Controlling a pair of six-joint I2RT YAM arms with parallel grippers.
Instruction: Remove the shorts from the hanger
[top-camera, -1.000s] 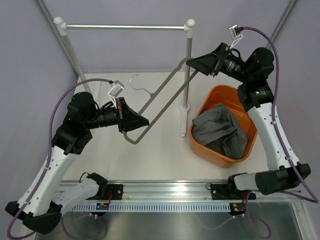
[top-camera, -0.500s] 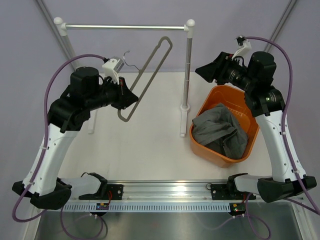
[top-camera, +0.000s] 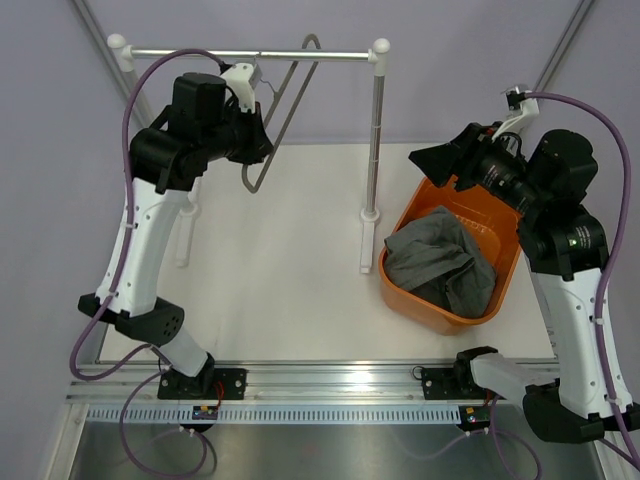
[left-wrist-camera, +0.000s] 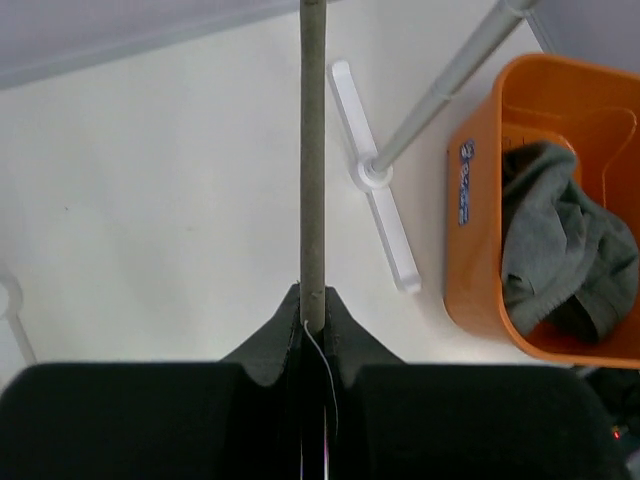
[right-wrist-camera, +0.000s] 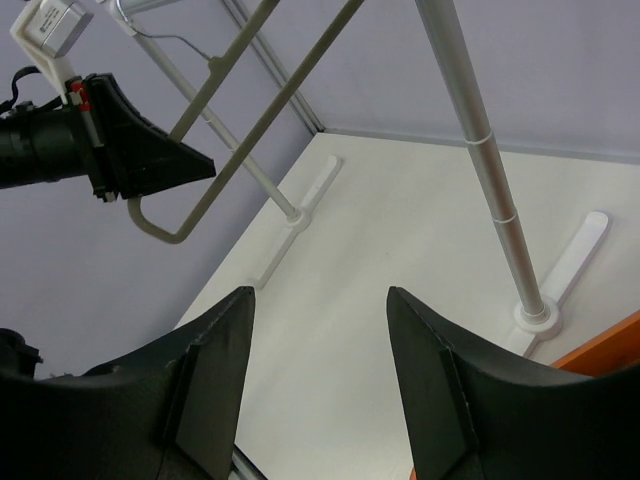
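Grey-green wire sits pinched between the black fingers of our left gripper (left-wrist-camera: 313, 312). Its jaws are closed on one side of the hanger (left-wrist-camera: 312, 150), which runs straight away from the fingertips in the left wrist view. From above we see that arm raised high at the far left, holding the bare hanger as a long narrow loop. The loop's rounded end is just below the gripper and its other end slants up toward the silver rail (top-camera: 250, 54). In that view the loop crosses the rail, but we cannot tell whether they touch. The thin hook shows faintly near the gripper, too small for us to say where it sits.

Our right gripper (right-wrist-camera: 318, 300) has its jaws wide apart with nothing between them. It hangs in the air at the far right, near the far corner of the orange basket (top-camera: 430, 310). It is well apart from the hanger and points toward it. The grey shorts (top-camera: 440, 262) lie crumpled inside the basket, off the hanger. The basket stands on the white table (top-camera: 280, 290), just right of the rail's upright post (top-camera: 376, 130).
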